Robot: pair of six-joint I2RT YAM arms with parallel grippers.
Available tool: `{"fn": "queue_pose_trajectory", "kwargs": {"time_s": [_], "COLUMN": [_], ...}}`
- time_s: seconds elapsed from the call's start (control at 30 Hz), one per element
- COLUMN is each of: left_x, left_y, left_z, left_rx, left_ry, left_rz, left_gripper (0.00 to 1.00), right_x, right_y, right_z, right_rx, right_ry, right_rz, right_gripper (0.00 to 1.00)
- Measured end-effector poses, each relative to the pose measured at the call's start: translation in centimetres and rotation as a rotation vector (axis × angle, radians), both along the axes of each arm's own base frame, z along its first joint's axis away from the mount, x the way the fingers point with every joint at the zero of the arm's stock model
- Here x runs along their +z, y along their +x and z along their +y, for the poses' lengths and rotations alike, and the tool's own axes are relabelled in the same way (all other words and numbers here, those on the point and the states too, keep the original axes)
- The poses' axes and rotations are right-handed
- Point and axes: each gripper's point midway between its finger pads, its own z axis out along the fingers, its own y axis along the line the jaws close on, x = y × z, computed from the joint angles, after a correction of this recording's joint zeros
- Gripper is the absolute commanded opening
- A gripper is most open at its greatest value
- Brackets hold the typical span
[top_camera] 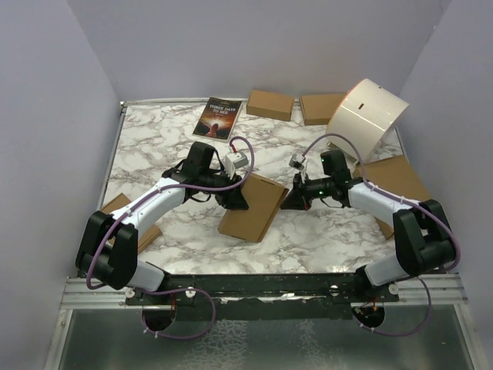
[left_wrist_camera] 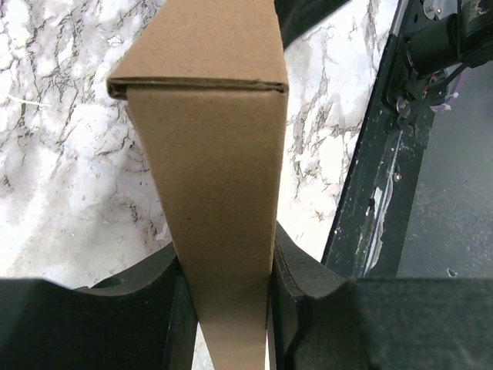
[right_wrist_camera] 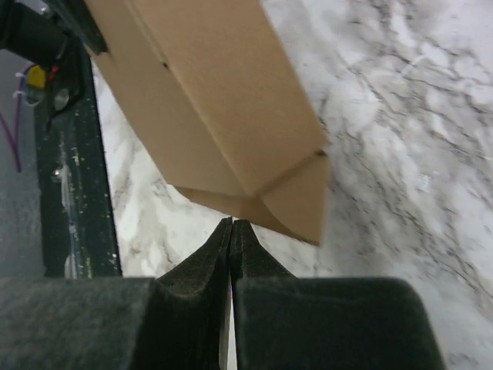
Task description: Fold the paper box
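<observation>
The paper box [top_camera: 254, 206] is a closed, flat brown cardboard mailer held tilted above the marble table, between my two arms. My left gripper [top_camera: 235, 196] is shut on its left edge. In the left wrist view the box's narrow side [left_wrist_camera: 208, 154] runs up from between the pads, and both fingers [left_wrist_camera: 296, 270] of the gripper [left_wrist_camera: 227, 258] press on it. My right gripper [top_camera: 291, 202] is at the box's right side. In the right wrist view it [right_wrist_camera: 233, 225] is shut with nothing between its fingers, its tips just below a corner of the box [right_wrist_camera: 223, 108].
A book [top_camera: 218, 118], two small brown boxes [top_camera: 269, 104] [top_camera: 322, 108] and a curved white sheet [top_camera: 368, 116] stand at the back. A large flat brown box [top_camera: 397, 181] lies under my right arm, another brown box [top_camera: 123, 206] under my left. A black rail [top_camera: 254, 285] runs along the near edge.
</observation>
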Motion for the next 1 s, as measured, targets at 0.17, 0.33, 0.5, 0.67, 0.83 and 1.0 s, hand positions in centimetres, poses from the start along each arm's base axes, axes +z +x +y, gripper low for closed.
{"fn": "queue_pose_trajectory", "kwargs": {"time_s": [0.17,0.33,0.5,0.67,0.83,1.0], "left_x": [0.0,0.0,0.0,0.0,0.0,0.0], "left_y": [0.0,0.1,0.1,0.1,0.1,0.1], "left_z": [0.0,0.0,0.0,0.0,0.0,0.0], "left_rx": [0.003,0.007,0.008,0.008,0.008,0.008], "left_ry": [0.0,0.001,0.002,0.002,0.002,0.002], "left_rz": [0.002,0.006,0.005,0.005,0.005,0.005], "left_gripper": [0.0,0.0,0.0,0.0,0.0,0.0], "right_x": [0.5,0.9,2.1,4.4,3.1,-0.1], "right_y": [-2.0,-2.3,-1.6,1.5,2.4,2.3], "right_z": [2.9,3.4,2.3,-1.5,-3.8,-3.6], "right_rx": [0.062,0.07,0.093,0.016,-0.125,-0.205], "right_ry": [0.027,0.038,0.036,0.061,0.043,0.017], "right_rz": [0.049,0.05,-0.024,-0.115,-0.094,0.045], "right_gripper": [0.01,0.01,0.01,0.01,0.01,0.01]}}
